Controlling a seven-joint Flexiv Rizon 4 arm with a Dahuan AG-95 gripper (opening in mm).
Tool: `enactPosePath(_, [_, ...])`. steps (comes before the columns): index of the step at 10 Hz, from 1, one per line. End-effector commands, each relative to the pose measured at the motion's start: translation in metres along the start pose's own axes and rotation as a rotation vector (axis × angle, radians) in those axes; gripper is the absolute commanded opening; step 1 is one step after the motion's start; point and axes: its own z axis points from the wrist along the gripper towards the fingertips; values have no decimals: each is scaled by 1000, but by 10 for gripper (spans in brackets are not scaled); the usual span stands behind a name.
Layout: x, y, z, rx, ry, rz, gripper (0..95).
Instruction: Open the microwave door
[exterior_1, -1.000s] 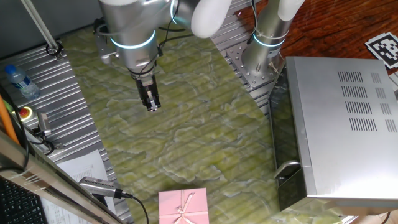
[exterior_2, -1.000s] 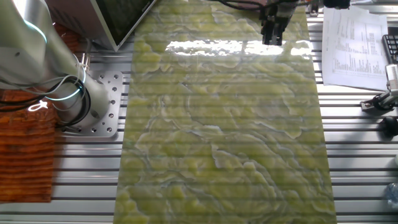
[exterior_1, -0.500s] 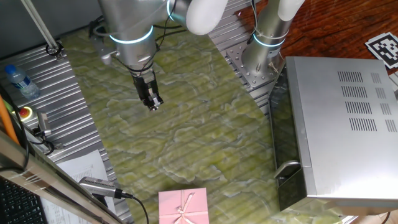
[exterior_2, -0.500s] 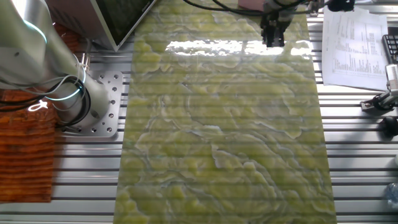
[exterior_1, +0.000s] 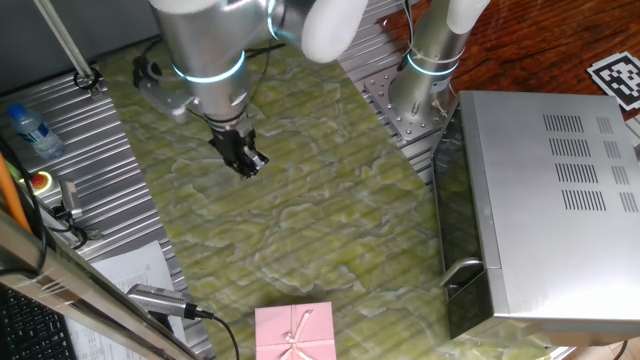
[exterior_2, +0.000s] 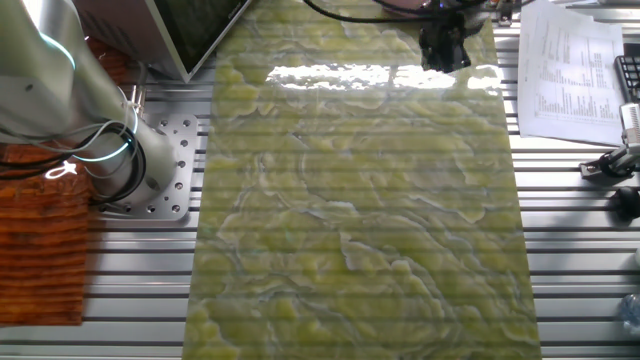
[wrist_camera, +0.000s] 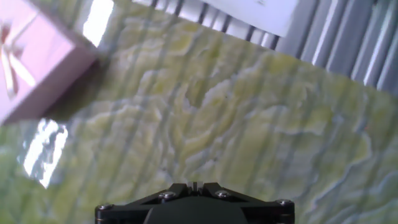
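The silver-grey microwave (exterior_1: 545, 200) with vent slits on top stands at the right of the table. Its dark glass door (exterior_1: 450, 235) faces left and is closed, with a curved silver bar handle (exterior_1: 462, 270) near the front end. My gripper (exterior_1: 250, 165) hangs over the green mat at the left, far from the door, pointing almost straight down, with its fingers together and empty. It shows at the top edge of the other fixed view (exterior_2: 445, 55). In the hand view the fingertips (wrist_camera: 194, 185) are closed over bare mat.
A pink gift box (exterior_1: 293, 333) lies at the mat's front edge, also at the hand view's top left (wrist_camera: 34, 56). A second arm's base (exterior_1: 425, 80) stands behind the microwave. A water bottle (exterior_1: 30, 130), red button (exterior_1: 42, 181) and papers (exterior_1: 130, 270) lie at the left.
The gripper has rotated in place over the mat, its tips swinging slightly right. The microwave door has not moved.
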Motion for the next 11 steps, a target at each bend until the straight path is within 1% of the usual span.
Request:
enactPosePath(1, [0,0,0,12,16,331,0])
enactPosePath(2, [-1,0,0,6,15,344,0])
enactPosePath(3, [-2,1,-1,3,14,330,0])
enactPosePath(5, [-10,4,-5,5,17,315,0])
enactPosePath(6, [-12,6,-5,6,23,311,0])
enactPosePath(7, [-12,7,-5,10,22,311,0])
enactPosePath(9, [-13,10,-3,12,10,239,0])
enactPosePath(10, [-16,15,1,16,-23,262,0])
enactPosePath(11, [-16,17,2,19,-21,271,0])
